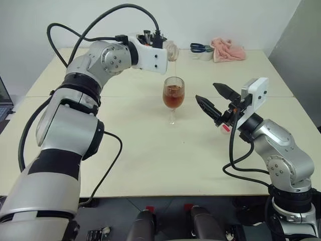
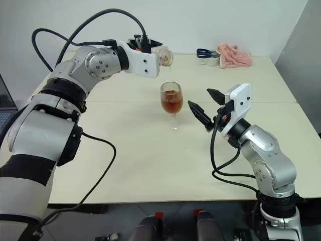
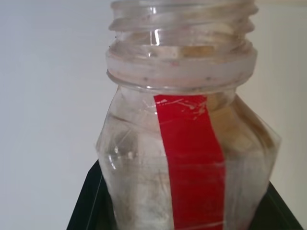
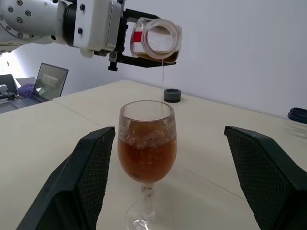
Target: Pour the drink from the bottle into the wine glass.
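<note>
My left gripper (image 4: 160, 39) is shut on the clear bottle (image 3: 192, 143), which has a red label strip. It holds the bottle tipped on its side, high above the wine glass (image 1: 173, 94), with the open mouth towards my right arm. A thin stream of the amber drink (image 4: 146, 158) falls from the mouth into the glass. The glass stands upright mid-table, its bowl about two-thirds full. A little liquid lies along the bottle's lower side. To the right of the glass my right gripper (image 1: 206, 91) is open, its fingers pointing at the bowl without touching it.
A pink cloth (image 1: 228, 49) and blue-handled scissors (image 1: 200, 47) lie at the far right of the table (image 1: 150, 160). A dark tape roll (image 4: 171, 95) sits behind the glass. A laptop (image 4: 50, 80) stands beyond the table's left end.
</note>
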Robot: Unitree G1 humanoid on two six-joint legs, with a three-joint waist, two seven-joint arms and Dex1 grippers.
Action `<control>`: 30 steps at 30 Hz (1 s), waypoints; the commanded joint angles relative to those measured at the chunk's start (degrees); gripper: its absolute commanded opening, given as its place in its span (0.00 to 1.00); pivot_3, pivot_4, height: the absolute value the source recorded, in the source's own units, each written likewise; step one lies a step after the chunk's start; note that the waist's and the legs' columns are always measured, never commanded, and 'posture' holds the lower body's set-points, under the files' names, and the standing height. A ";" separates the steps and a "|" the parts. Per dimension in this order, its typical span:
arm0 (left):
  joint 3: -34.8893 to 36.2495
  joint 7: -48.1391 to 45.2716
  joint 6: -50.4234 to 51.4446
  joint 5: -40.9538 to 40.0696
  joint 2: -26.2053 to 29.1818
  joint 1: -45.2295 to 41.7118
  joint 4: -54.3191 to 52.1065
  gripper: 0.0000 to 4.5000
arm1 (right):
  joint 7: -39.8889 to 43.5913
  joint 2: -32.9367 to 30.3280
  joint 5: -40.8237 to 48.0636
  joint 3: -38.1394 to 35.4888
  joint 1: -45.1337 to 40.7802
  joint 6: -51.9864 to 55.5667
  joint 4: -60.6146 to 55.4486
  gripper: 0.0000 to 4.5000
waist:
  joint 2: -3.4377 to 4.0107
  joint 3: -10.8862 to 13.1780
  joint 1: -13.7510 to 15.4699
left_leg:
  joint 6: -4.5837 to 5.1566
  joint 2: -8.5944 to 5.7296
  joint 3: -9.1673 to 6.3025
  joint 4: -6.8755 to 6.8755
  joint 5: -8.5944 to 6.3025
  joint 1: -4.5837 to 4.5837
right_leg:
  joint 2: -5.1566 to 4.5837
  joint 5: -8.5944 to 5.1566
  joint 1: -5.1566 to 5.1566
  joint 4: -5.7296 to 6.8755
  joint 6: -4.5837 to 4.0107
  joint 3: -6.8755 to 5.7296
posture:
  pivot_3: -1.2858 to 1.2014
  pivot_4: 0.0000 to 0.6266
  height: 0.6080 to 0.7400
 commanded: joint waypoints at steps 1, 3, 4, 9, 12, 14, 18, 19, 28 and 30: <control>6.76 -5.56 3.03 -8.76 -1.00 -0.68 -2.50 0.38 | 0.12 0.24 0.51 -0.70 -1.37 -1.34 -1.29 0.87 | 0.00 0.00 -0.10 | 0.00 0.00 0.00 0.00 0.00 0.00 | 0.00 0.00 0.00 0.00 0.00 0.00 | 0.52 0.24 1.00; 10.11 -8.09 5.99 -12.79 -1.65 -0.45 -3.38 0.38 | 0.14 0.47 0.66 -0.44 -1.57 -1.25 -1.42 0.87 | 0.00 0.00 -0.19 | 0.00 0.00 0.00 0.01 0.00 0.00 | 0.00 0.00 0.00 0.01 0.00 0.00 | 0.52 0.24 1.00; 12.14 -9.29 8.28 -15.18 -1.87 -0.15 -3.95 0.38 | 0.19 0.69 0.74 -0.21 -1.74 -1.20 -1.52 0.87 | 0.00 0.00 -0.24 | 0.00 0.00 0.00 0.01 0.00 0.00 | 0.00 0.00 0.00 0.02 0.00 0.01 | 0.52 0.24 1.00; 21.96 -8.47 21.21 -25.54 -1.44 6.30 -10.00 0.38 | 2.94 0.71 2.43 0.69 -2.04 -1.33 -2.31 0.87 | 0.02 -0.01 -1.22 | 0.00 0.01 -0.01 0.03 0.00 0.07 | 0.00 0.00 0.00 0.16 0.00 0.03 | 0.52 0.24 1.00; 26.47 -3.66 28.85 -29.41 -1.66 14.72 -17.77 0.38 | 8.02 -1.91 4.02 1.21 -0.35 -1.50 -3.81 0.87 | 0.04 -0.02 -1.57 | 0.00 0.03 0.03 0.03 0.00 0.20 | 0.00 0.00 -0.01 0.36 0.00 0.10 | 0.52 0.24 1.00; 29.45 0.86 33.80 -31.50 -2.39 21.04 -23.73 0.38 | 11.95 -4.04 5.79 1.49 1.59 -1.33 -5.29 0.87 | 0.05 -0.03 -1.57 | 0.00 0.03 0.01 0.04 0.00 0.22 | -0.02 0.00 -0.02 0.41 0.00 0.10 | 0.52 0.24 1.00; 35.31 8.67 42.78 -36.38 -4.70 31.38 -33.72 0.38 | 18.57 -7.37 9.52 1.02 5.71 -1.88 -7.50 0.87 | 0.04 -0.03 -1.24 | -0.01 0.05 -0.15 0.14 0.00 0.06 | -0.06 0.00 -0.11 0.43 -0.01 0.06 | 0.52 0.24 1.00; 36.55 9.22 44.41 -38.08 -5.44 33.45 -35.75 0.38 | 19.86 -7.99 10.04 0.75 6.51 -2.20 -7.40 0.87 | 0.03 -0.04 -1.08 | -0.01 0.06 -0.20 0.19 0.00 0.05 | -0.09 0.00 -0.11 0.46 -0.01 0.06 | 0.52 0.24 1.00; 38.06 6.33 47.19 -44.24 -8.89 43.48 -44.39 0.38 | 22.74 -8.39 7.77 2.65 5.87 -5.82 -2.25 0.87 | -0.02 -0.07 -0.18 | -0.01 0.02 -0.09 0.34 0.00 0.06 | -0.11 0.00 0.00 0.40 -0.01 0.03 | 0.52 0.24 1.00; 37.46 5.71 44.86 -43.76 -9.09 44.62 -43.58 0.38 | 21.58 -7.42 7.63 2.78 4.91 -5.72 -1.50 0.87 | -0.02 -0.07 -0.19 | -0.02 0.01 -0.03 0.34 0.00 0.09 | -0.10 0.00 0.00 0.40 -0.01 0.06 | 0.52 0.24 1.00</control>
